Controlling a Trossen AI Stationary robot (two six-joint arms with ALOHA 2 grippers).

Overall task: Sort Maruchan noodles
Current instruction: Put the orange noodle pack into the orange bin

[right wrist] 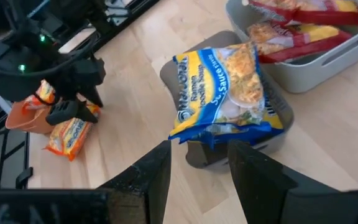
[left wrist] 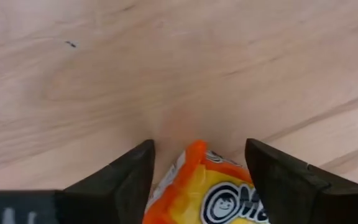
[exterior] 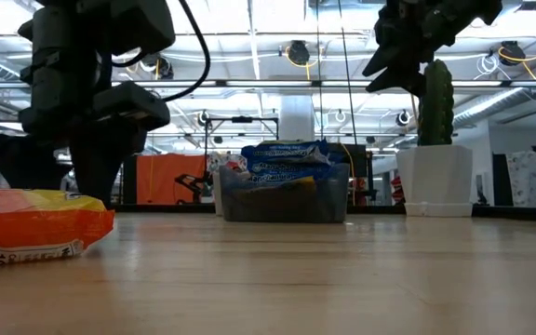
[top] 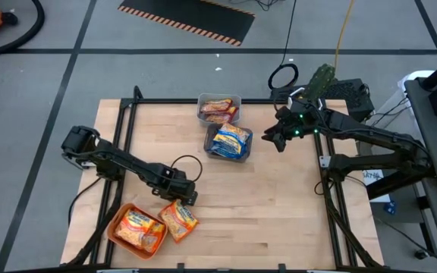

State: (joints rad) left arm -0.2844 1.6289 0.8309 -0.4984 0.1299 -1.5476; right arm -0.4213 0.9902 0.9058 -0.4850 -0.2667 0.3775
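An orange-yellow noodle packet (top: 179,220) lies on the wooden table beside the orange tray (top: 118,227), which holds more orange packets (top: 136,227). My left gripper (top: 187,197) hangs just over this packet's far end, pointing steeply down. It is open, and its fingers stand on either side of the packet's end (left wrist: 197,180) without visibly touching it. A grey bin (top: 237,98) holds reddish packets (top: 218,110). A darker bin (right wrist: 278,134) holds blue packets (top: 230,142). My right gripper (top: 273,140) hovers open, high beside the blue packets, with nothing between its fingers (right wrist: 200,146).
A potted cactus (exterior: 435,140) stands at the table's far right corner. Black frame rails (top: 124,129) run along the table's left and right sides. Bare wood (top: 279,205) fills the middle and near right of the table.
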